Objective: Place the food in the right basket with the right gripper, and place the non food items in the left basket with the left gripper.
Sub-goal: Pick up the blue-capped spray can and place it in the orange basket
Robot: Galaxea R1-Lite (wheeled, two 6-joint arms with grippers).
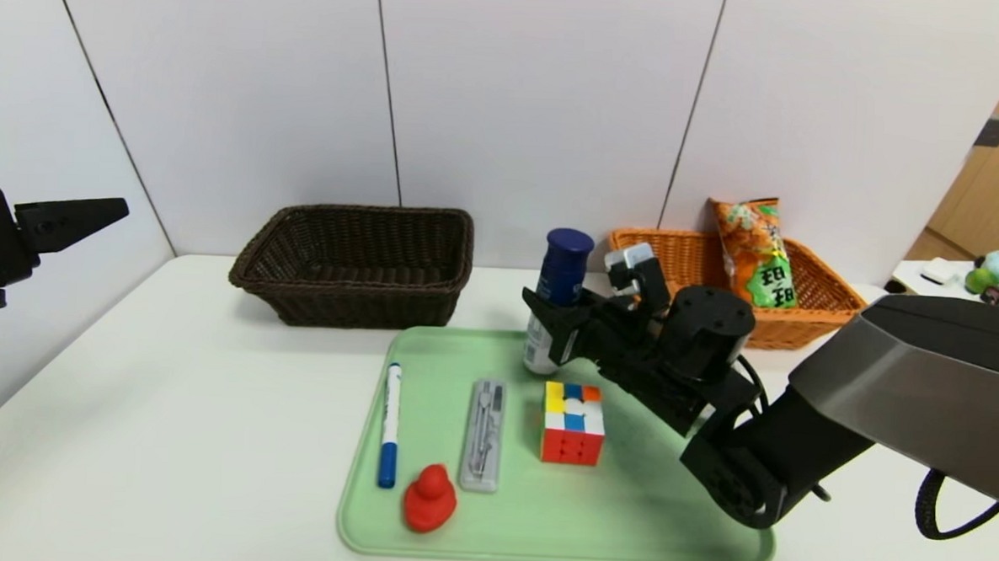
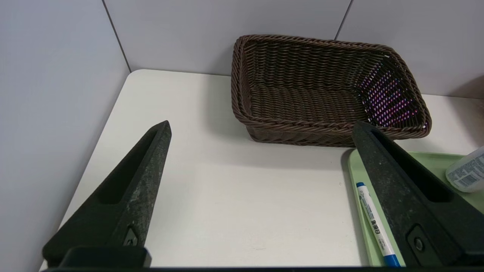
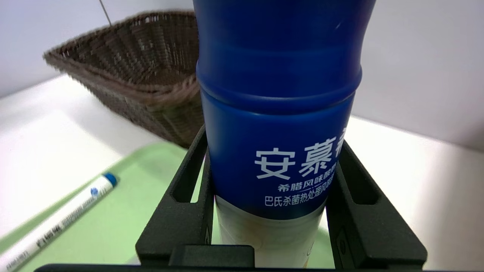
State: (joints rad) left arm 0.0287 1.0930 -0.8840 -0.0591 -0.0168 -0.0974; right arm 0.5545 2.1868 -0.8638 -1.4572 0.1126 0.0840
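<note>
A yogurt bottle (image 1: 557,304) with a blue top and white base stands at the back of the green tray (image 1: 624,522). My right gripper (image 1: 553,316) is shut on the yogurt bottle (image 3: 280,132) at mid-height, one finger pressed on each side. A blue pen (image 1: 389,423), a red toy duck (image 1: 429,498), a clear compass case (image 1: 483,434) and a puzzle cube (image 1: 573,423) lie on the tray. A snack bag (image 1: 754,249) stands in the orange right basket (image 1: 810,315). The brown left basket (image 1: 357,262) holds nothing. My left gripper (image 1: 89,212) hangs open and raised at the far left.
The brown basket (image 2: 325,87) sits just behind the tray's left rear corner, the orange basket behind its right rear corner. A white wall runs close behind both. Bare white table lies left of the tray (image 2: 355,170). A side table with clutter (image 1: 997,277) stands at the far right.
</note>
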